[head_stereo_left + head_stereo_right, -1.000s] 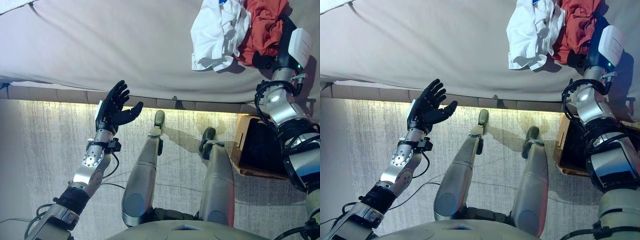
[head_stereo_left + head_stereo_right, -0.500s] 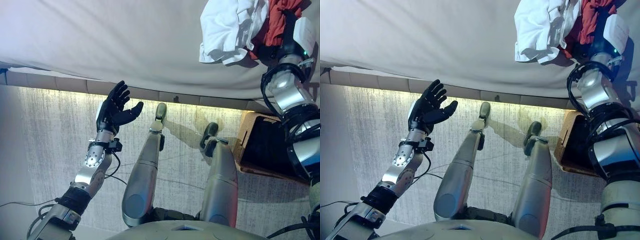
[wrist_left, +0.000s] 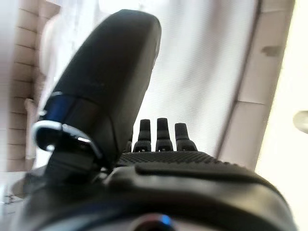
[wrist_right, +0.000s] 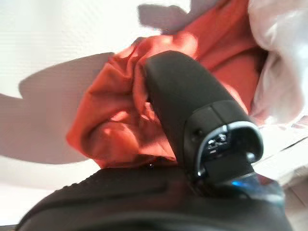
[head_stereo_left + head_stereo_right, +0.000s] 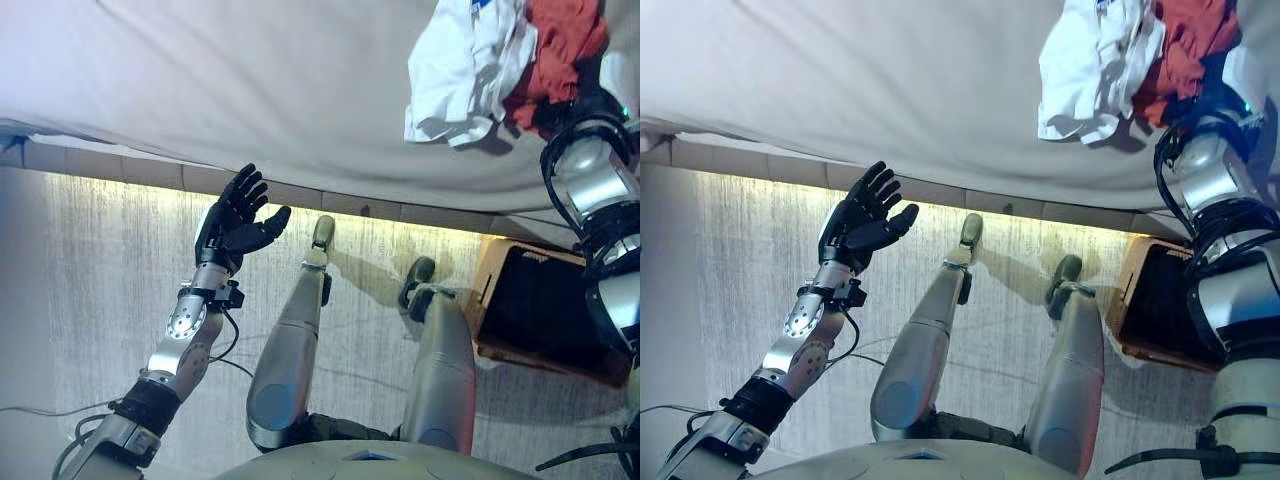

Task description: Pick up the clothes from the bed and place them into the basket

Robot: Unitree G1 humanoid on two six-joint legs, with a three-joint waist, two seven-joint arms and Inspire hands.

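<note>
A red garment [image 5: 560,40] and a white garment [image 5: 465,70] lie bunched together on the grey bed [image 5: 250,90] at the far right, casting a shadow on the sheet. My right hand [image 5: 570,110] is closing on the red garment [image 4: 120,120], with the thumb [image 4: 187,96] pressed into the cloth; the white garment [image 4: 279,53] shows beside it. My left hand [image 5: 232,215] is open and empty, held up over the floor just in front of the bed's edge. The wooden basket [image 5: 487,300] with a dark lining stands on the floor below the right arm.
The bed's padded base [image 5: 120,170] runs across the view, with a lit strip of carpet [image 5: 90,280] in front of it. The basket's rim [image 5: 1130,290] is close to the bed's right end.
The view has shifted a little. The right hand has begun closing on the clothes bundle, which stays at nearly the same spot on the bed. The left hand has not moved.
</note>
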